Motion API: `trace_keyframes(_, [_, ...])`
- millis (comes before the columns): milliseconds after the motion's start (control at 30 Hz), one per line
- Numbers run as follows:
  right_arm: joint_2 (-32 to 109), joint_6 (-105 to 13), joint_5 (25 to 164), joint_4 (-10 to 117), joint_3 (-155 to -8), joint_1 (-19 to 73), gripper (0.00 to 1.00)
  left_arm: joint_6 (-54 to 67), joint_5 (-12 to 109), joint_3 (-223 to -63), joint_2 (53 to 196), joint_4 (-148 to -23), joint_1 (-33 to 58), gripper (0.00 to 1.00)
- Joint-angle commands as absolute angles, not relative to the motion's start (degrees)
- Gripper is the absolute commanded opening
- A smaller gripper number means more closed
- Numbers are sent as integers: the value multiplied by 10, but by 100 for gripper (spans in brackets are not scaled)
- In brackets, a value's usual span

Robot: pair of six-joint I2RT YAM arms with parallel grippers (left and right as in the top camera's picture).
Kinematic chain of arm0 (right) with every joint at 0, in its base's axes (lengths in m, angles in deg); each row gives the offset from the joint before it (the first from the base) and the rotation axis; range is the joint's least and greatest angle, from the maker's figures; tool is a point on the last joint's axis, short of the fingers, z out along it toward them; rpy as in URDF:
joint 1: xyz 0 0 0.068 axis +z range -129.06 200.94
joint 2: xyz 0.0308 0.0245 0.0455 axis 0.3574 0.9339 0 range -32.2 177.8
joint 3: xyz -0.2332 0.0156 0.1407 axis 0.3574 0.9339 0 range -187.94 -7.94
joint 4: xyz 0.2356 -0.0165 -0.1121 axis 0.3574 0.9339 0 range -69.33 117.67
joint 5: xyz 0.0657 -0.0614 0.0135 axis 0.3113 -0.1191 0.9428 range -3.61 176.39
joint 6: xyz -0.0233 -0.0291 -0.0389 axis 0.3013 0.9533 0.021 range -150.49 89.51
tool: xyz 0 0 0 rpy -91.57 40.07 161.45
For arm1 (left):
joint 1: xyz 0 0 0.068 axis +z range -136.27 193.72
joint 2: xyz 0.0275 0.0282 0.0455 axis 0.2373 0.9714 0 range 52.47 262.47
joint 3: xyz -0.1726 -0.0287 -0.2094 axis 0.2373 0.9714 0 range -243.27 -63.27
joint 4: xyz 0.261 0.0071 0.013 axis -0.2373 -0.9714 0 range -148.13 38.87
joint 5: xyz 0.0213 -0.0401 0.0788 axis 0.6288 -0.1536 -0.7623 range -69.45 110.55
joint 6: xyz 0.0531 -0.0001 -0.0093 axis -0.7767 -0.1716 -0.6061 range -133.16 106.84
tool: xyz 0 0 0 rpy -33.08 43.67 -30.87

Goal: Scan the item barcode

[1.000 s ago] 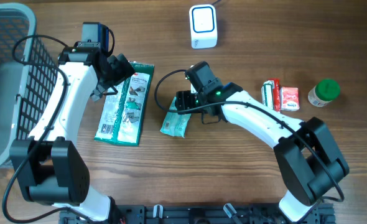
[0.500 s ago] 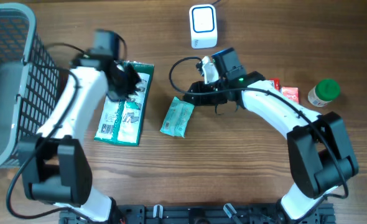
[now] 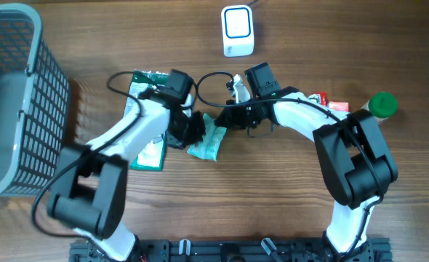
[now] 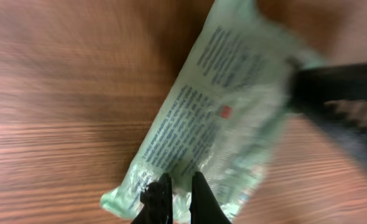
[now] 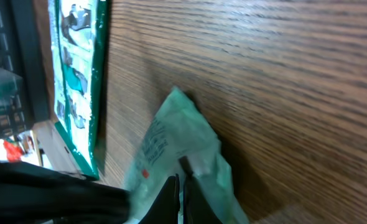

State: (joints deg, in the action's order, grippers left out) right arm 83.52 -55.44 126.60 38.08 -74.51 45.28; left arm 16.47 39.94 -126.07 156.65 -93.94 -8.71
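Observation:
The item, a pale green packet (image 3: 209,144) with printed text, lies mid-table. It fills the left wrist view (image 4: 227,106) and shows in the right wrist view (image 5: 171,143). My left gripper (image 3: 191,131) is shut, its tips (image 4: 181,180) over the packet's near end. My right gripper (image 3: 224,118) is shut on the packet's upper right edge (image 5: 181,180). That side looks slightly raised, with a shadow under it. The white scanner (image 3: 238,30) stands at the back of the table, beyond both grippers. No barcode can be made out on the blurred print.
A large green pouch (image 3: 145,81) lies left of the packet, partly under my left arm. A grey wire basket (image 3: 11,87) fills the far left. Red and white boxes (image 3: 327,102) and a green-lidded jar (image 3: 382,104) sit to the right.
My left arm swung right from the large pouch to the pale packet, its jaws going from open to shut. My right gripper closed at the packet's edge. The packet has barely shifted.

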Motion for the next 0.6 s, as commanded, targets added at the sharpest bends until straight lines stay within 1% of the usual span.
trace_keyframes(0, [855, -594, 1183, 399, -739, 456, 6, 173, 416, -1237, 1612, -926, -110, 4])
trace_keyframes(67, [856, -596, 1157, 409, -739, 456, 8, 173, 411, -1236, 1635, -922, -119, 4])
trace_keyframes(167, [856, -603, 1160, 408, -739, 455, 11, 172, 409, -1236, 1649, -920, -120, 4])
trace_keyframes(267, [840, -603, 1209, 408, -749, 447, 16, 168, 402, -1242, 1626, -934, -107, 4])
trace_keyframes(333, [820, -587, 1258, 404, -755, 445, 16, 169, 384, -1250, 1598, -947, -94, 4])
trace_keyframes(400, [795, -557, 1348, 410, -755, 447, 15, 168, 381, -1252, 1551, -953, -77, 4])
trace_keyframes(500, [790, -545, 1379, 466, -750, 465, 15, 169, 380, -1252, 1507, -951, -72, 4])
trace_keyframes(567, [790, -546, 1379, 477, -739, 483, 15, 173, 380, -1250, 1509, -958, -72, 4])
